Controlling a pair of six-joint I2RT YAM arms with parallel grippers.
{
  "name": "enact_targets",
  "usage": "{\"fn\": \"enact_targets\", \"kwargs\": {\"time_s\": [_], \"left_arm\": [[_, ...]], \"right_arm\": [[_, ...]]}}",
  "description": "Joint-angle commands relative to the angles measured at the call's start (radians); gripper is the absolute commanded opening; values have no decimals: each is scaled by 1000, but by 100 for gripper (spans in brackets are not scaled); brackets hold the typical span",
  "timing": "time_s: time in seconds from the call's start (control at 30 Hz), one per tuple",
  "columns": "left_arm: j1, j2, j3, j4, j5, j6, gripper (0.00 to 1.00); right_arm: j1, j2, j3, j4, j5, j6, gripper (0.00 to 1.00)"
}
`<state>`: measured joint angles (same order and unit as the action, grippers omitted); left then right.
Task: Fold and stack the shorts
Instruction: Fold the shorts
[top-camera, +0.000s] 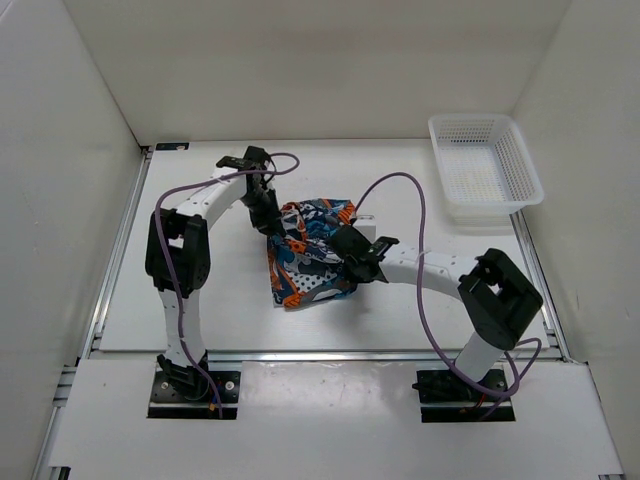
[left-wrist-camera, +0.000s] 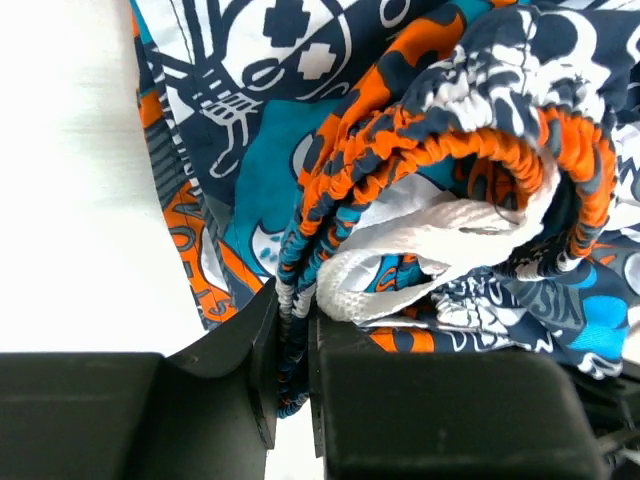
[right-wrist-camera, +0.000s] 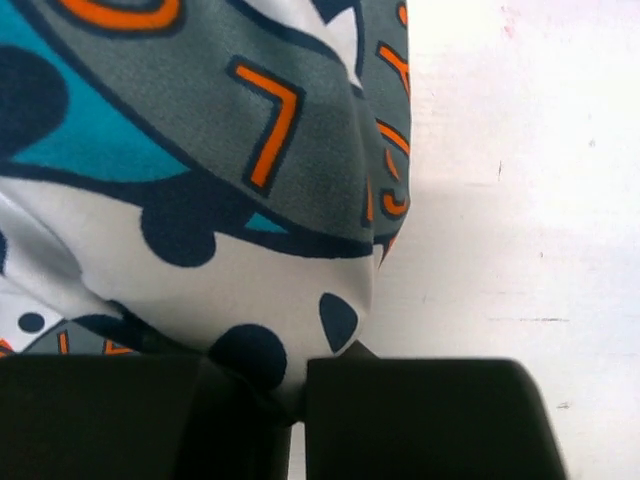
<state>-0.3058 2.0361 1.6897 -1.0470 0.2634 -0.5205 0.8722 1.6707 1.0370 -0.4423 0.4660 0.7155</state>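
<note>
The shorts (top-camera: 310, 255), in a patchwork print of orange, teal, navy and white, lie bunched in the middle of the table. My left gripper (top-camera: 272, 226) is at their left side, shut on the gathered orange waistband (left-wrist-camera: 292, 330); a white drawstring (left-wrist-camera: 420, 250) loops beside it. My right gripper (top-camera: 348, 250) is at their right side, shut on a fold of grey and white fabric (right-wrist-camera: 270, 330), with the cloth draped over it.
A white plastic mesh basket (top-camera: 484, 168) stands at the back right corner. White walls close in the table on three sides. The bare white tabletop (top-camera: 200, 300) shows around the shorts.
</note>
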Motion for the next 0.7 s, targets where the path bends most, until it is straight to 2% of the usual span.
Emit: {"fn": "enact_targets", "kwargs": {"time_s": [0.0,0.1,0.23,0.33,0.37,0.43,0.5,0.53,0.57,0.67], "left_arm": [[33,-68,-31,14,-50,42,10],[33,-68,-79,27,-24,42,10],[5,-143,-168,45,-24,42,10],[-7,-207,-249,71,-33,20,10],[-7,-208,-263,87,-33,20,10],[-7,-208,-281,97,-33,20,10],[-7,-182,-282,97,-24,20,10],[-7,-162,-282,107,-24,31,10],[-7,-152,-271,107,-24,31,10],[-7,-140,-262,107,-15,31,10]], "right_arm": [[-9,-40,-41,-101,115,114,0],[-9,0,-31,-124,115,114,0],[-9,-15,0,-134,94,62,56],[1,-134,0,-134,54,18,72],[1,-169,0,-134,39,-23,73],[1,-260,12,-125,16,-59,73],[-9,-302,35,-125,3,-100,65],[-25,-325,46,-125,-13,-111,59],[-36,-325,58,-125,-35,-120,45],[-88,-295,121,-90,-102,-172,24]]}}
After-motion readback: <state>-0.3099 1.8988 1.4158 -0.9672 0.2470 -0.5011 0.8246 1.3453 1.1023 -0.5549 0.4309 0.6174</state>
